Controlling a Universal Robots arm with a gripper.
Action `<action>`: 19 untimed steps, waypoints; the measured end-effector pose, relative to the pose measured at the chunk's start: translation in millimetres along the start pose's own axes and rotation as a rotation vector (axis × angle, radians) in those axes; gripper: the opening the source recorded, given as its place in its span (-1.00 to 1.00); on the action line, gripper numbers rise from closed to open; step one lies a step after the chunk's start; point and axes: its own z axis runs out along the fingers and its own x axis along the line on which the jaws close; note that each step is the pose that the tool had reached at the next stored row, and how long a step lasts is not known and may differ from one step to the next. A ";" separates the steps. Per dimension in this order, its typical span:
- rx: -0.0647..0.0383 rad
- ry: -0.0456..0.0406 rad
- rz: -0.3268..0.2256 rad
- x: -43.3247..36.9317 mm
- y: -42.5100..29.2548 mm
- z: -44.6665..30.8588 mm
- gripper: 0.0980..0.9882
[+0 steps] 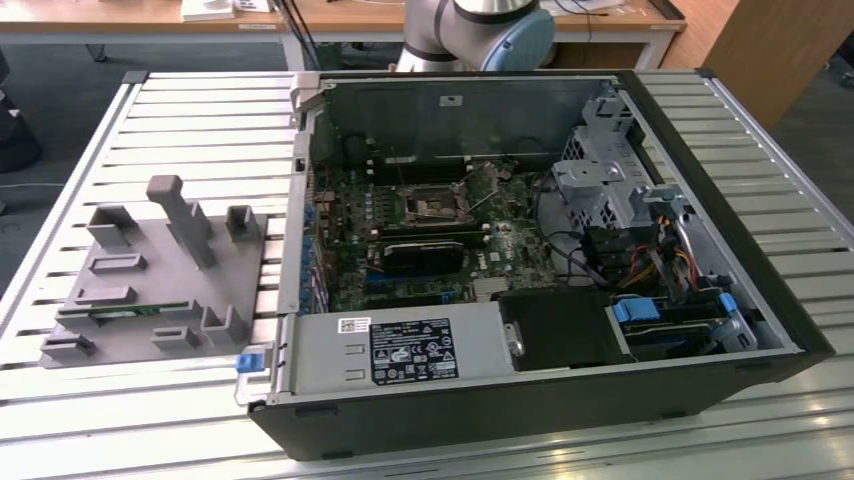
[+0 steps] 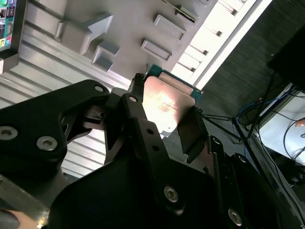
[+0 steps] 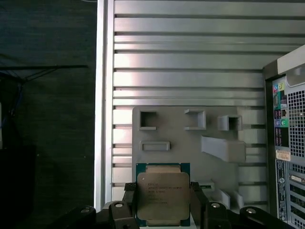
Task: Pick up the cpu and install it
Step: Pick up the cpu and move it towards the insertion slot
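Hand [image 3: 164, 202] clamps cpu [image 3: 163, 191] edgewise, lid facing camera.

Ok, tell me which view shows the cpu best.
The first wrist view: the cpu faces the camera squarely, metal top plain, held in the tool. The second wrist view shows it slanted, under glare, partly behind the tool's linkage.

An open black computer case [image 1: 534, 425] lies on a slatted metal table [image 1: 200, 130], its labelled grey power supply [image 1: 400, 352] at the near edge, with 1 grey moulded fixture [image 1: 160, 278] of raised blocks beside it at the exterior view's left.
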 end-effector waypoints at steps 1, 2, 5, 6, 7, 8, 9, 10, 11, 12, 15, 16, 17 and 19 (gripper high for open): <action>0.000 -0.0001 0.000 0.0 0.1 -2.1 -0.02; 0.000 0.0000 0.000 -0.1 0.3 -4.4 -0.02; 0.000 0.0000 0.000 -0.2 1.0 -11.7 -0.02; 0.000 -0.0001 0.000 -0.2 1.1 -13.9 -0.02; 0.000 0.0000 0.000 -0.3 1.3 -16.3 -0.02; 0.000 0.0000 0.000 -0.3 1.4 -18.2 -0.02; 0.000 -0.0002 0.000 -0.3 1.5 -19.5 -0.02; 0.000 0.0001 0.000 -0.6 1.7 -20.4 -0.02; 0.000 -0.0001 0.000 -1.3 1.7 -20.6 -0.02; 0.001 -0.0002 0.000 -1.9 1.7 -20.8 -0.02; 0.003 0.0000 0.000 -4.6 1.7 -20.9 -0.02; 0.003 -0.0001 0.000 -5.7 1.7 -20.8 -0.02; 0.003 0.0000 0.000 -6.8 1.8 -20.9 -0.02; 0.004 0.0000 0.000 -9.3 1.8 -20.8 -0.02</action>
